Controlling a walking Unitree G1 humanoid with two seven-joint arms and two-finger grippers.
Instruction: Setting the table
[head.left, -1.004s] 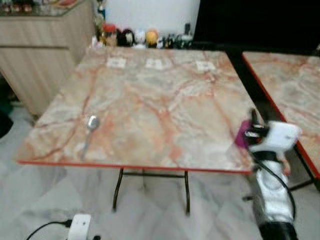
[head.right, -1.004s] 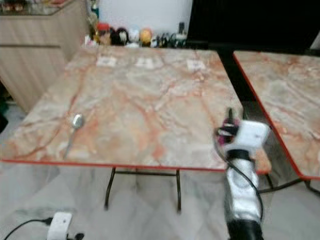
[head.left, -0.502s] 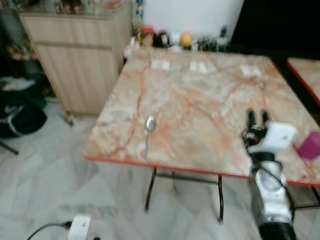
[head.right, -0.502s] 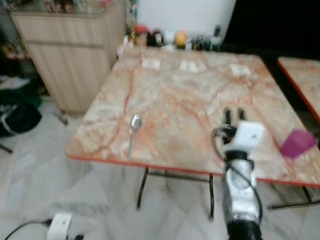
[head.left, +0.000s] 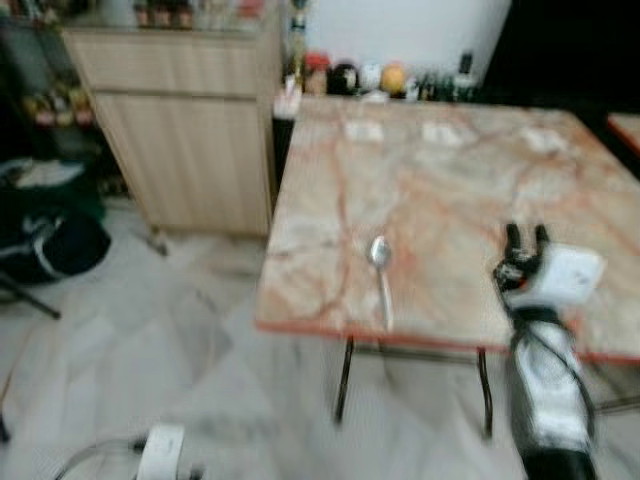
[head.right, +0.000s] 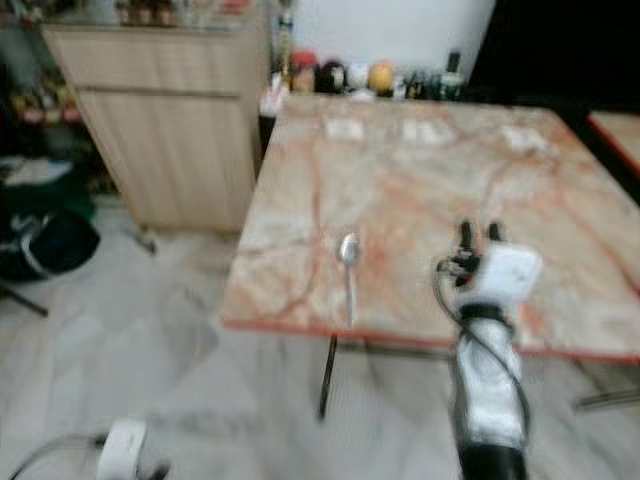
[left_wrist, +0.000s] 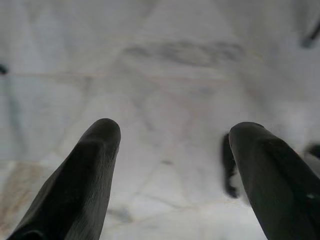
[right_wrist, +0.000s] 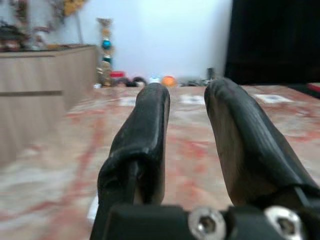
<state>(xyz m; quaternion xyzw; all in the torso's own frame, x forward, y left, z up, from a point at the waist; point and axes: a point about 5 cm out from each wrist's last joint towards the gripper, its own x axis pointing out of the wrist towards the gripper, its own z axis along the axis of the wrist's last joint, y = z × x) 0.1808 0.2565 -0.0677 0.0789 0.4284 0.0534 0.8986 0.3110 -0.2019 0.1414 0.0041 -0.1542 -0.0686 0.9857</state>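
A metal spoon (head.left: 380, 262) lies on the marble table (head.left: 450, 190) near its front edge, handle pointing toward me. My right gripper (head.left: 527, 234) is raised over the table's front edge, to the right of the spoon and apart from it. Its two black fingers (right_wrist: 145, 130) stand a little apart, open, with nothing between them. In the left wrist view my left gripper (left_wrist: 172, 132) hangs open over the pale floor tiles, also holding nothing.
A wooden cabinet (head.left: 190, 130) stands left of the table. Small bottles and figurines (head.left: 370, 78) line the table's far edge, with white cards (head.left: 365, 130) just in front of them. A dark bag (head.left: 50, 240) lies on the floor; the white device is part of my left arm.
The camera has swung left, so the table and spoon now sit further right in the picture. The pink item near the table's right edge has left the view. The right gripper stays raised.
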